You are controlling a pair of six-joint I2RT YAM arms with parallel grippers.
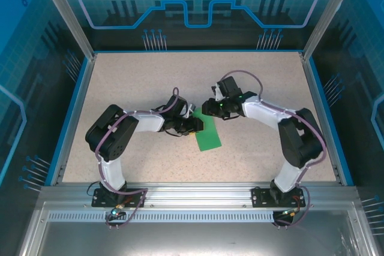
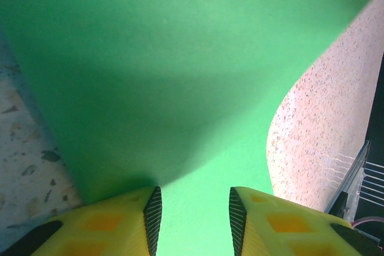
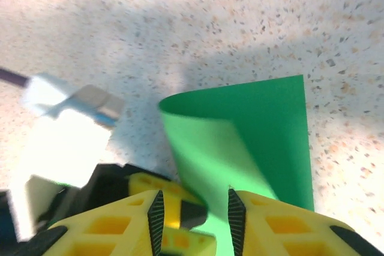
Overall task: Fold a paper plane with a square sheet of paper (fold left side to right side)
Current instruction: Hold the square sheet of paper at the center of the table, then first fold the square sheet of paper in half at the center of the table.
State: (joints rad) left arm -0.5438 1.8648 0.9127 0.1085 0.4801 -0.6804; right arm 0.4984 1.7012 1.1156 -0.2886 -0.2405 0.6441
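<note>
Left gripper (image 1: 194,125) partly hides the curled green paper (image 1: 209,138).

left arm (image 1: 114,142) and right arm (image 1: 291,133): white shells, chunky black joints, purplish cables (image 1: 237,75) looping along. left pincer (image 2: 192,208) and right pincer (image 3: 192,214) have yellow plastic fingers (image 2: 102,223) with ribbed black pads (image 2: 153,211).

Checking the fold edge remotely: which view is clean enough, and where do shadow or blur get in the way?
Top external: sharp, even light, square sheet of paper small. Left wrist: a broad dark shadow crosses it, texture soft. Right wrist: its edges readable, but the white block at left is blurred and overexposed.
</note>
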